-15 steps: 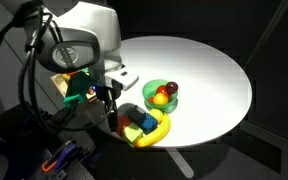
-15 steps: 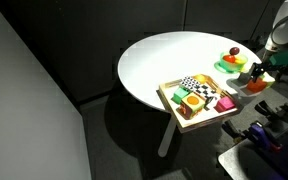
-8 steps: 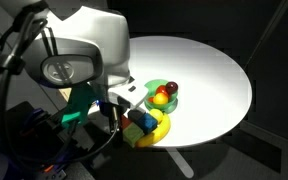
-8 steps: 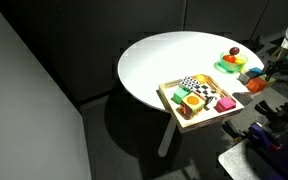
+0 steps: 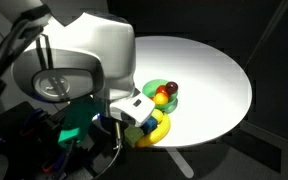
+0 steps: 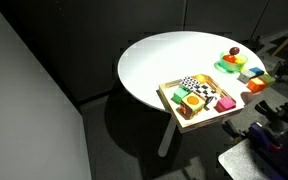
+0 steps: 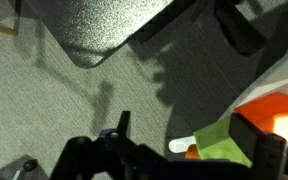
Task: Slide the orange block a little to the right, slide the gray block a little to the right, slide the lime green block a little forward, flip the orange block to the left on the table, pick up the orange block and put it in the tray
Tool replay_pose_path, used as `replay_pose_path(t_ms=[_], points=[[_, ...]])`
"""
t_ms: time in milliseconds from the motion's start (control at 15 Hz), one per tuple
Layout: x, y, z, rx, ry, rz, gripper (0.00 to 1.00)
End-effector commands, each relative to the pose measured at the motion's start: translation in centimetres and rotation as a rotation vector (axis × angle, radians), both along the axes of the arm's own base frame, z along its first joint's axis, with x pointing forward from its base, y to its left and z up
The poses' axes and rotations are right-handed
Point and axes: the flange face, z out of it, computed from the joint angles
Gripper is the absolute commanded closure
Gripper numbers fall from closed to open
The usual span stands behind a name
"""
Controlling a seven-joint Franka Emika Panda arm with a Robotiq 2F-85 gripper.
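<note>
Well, the black two-fingered Robotiq gripper [image 7: 144,160] hangs off the side of the round white table [image 6: 174,55], over grey carpet, with its fingers spread wide apart and nothing between them. In the wrist view, the small bright orange cube-like block [image 7: 276,113] sits at the right edge of the picture on the white tabletop, and the small yellowish-green block [image 7: 220,146] lies just beside it, lower and to the left (whether the two actually touch is hard to say). In an exterior view the orange block [image 6: 255,86] shows at the table's rim near the robot, with the lime green block [image 6: 251,72] just behind it, both close to the round green bowl [image 6: 221,66] that holds red and orange fruit. The shallow tan wooden tray [image 6: 167,97] stands apart from them on the table's near edge; it holds a heap of coloured pieces, among them a checkered one and a pink one. In an exterior view the robot's big white arm [image 5: 84,55] covers much of the near table, and a curved yellow banana [image 5: 156,130] lies beside the bowl [image 5: 149,88]. The gray block shows at the table's edge in an exterior view, just left of the orange block.
</note>
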Motion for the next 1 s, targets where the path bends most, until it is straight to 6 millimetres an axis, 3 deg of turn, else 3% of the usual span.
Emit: replay_pose_path(t_ms=[0, 933], points=[[-0.26, -0.95, -0.34, -0.006, -0.003, 0.035, 0.00], [0.27, -0.55, -0.87, -0.005, -0.004, 0.027, 0.00]])
